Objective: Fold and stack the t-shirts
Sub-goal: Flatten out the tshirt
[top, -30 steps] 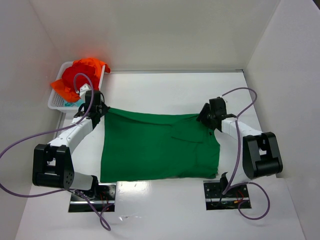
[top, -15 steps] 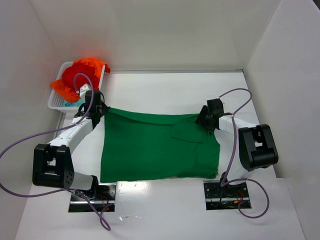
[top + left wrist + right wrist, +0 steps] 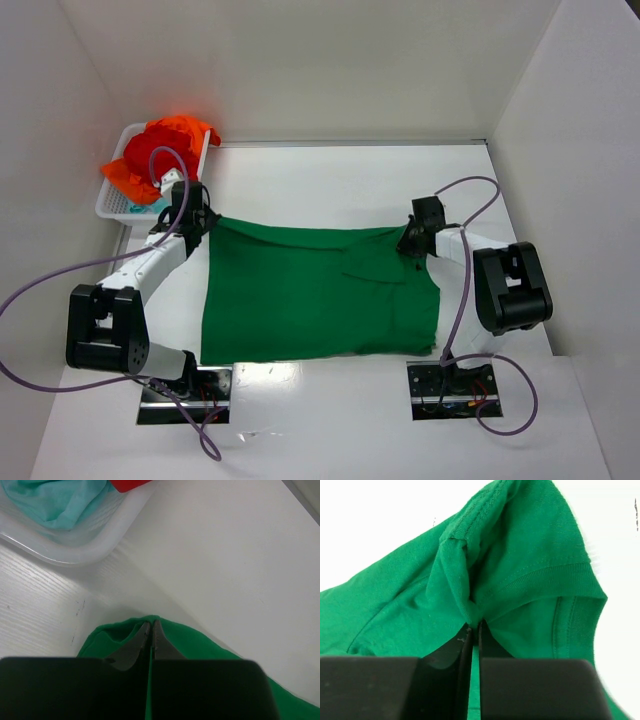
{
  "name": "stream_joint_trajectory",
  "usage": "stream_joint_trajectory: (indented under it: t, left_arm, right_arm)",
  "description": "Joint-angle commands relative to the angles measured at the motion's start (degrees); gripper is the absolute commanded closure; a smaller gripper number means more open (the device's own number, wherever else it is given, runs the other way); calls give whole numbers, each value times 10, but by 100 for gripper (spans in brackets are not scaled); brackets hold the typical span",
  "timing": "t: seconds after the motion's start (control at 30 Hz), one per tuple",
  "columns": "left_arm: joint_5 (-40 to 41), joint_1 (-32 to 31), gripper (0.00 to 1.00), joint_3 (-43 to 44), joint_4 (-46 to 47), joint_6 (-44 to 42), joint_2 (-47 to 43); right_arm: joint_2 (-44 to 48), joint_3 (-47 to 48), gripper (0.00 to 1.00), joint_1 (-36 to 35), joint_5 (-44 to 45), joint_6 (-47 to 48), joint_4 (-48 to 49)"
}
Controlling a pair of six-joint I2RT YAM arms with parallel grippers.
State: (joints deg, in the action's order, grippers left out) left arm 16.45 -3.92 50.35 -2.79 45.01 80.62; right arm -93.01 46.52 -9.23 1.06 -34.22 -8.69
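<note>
A bright green t-shirt (image 3: pixel 315 290) lies spread flat on the white table between the two arms. My left gripper (image 3: pixel 200 218) is shut on its far left corner, and the cloth (image 3: pixel 200 642) bunches round the jaws (image 3: pixel 151 625). My right gripper (image 3: pixel 408 243) is shut on the far right corner, where the fabric (image 3: pixel 485 570) puckers into the closed jaws (image 3: pixel 475 625). Red and orange t-shirts (image 3: pixel 160 150) are heaped in the basket at the back left, and a teal one (image 3: pixel 60 502) lies under them.
A white slotted plastic basket (image 3: pixel 112 205) stands at the back left, close to the left gripper; its rim (image 3: pixel 90 550) shows in the left wrist view. White walls enclose the table on the left, back and right. Purple cables loop beside both arms.
The right gripper has closed on the green t-shirt's far right corner, and the right arm has drawn in slightly. The left arm has stayed put, still holding its corner.
</note>
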Motion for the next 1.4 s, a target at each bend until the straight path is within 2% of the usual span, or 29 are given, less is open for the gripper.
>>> stream_joint_trajectory:
  t: [0.0,0.03,0.33,0.53,0.57,0.63,0.7,0.77,0.8,0.83,0.97,1.27,1.37]
  left_arm:
    - [1,1,100,0,23,-8,3]
    - [1,1,100,5,23,-8,3]
    - [-21,1,100,29,7,-19,-14]
    - [-47,11,100,35,-4,-31,-37]
    - [-52,11,100,35,-4,-36,-42]
    - [-59,11,100,35,-9,-36,-42]
    - [-64,11,100,35,-9,-41,-42]
    - [-64,11,100,35,-9,-41,-42]
    - [-64,11,100,35,-9,-41,-42]
    - [-64,11,100,35,-9,-47,-42]
    - [-70,11,100,35,-14,-47,-37]
    - [-70,11,100,41,-14,-52,-27]
    - [-70,11,100,41,-9,-52,-27]
  right_arm:
    - [-3,30,97,-5,2,-3,16]
    - [5,36,100,-5,2,-3,5]
    - [106,93,100,-5,43,-9,-58]
    - [104,93,100,-5,30,-9,-64]
    - [96,83,97,-5,21,-9,-59]
    - [90,67,83,-5,10,-9,-53]
    - [85,61,78,-5,5,-9,-46]
    - [85,48,69,-5,5,-9,-46]
    - [85,48,64,-5,0,-9,-46]
    - [79,48,53,-5,0,-9,-46]
    - [78,35,35,-5,0,-14,-63]
    - [55,-3,34,-5,-12,-26,-57]
    - [55,-3,43,-5,-12,-26,-57]
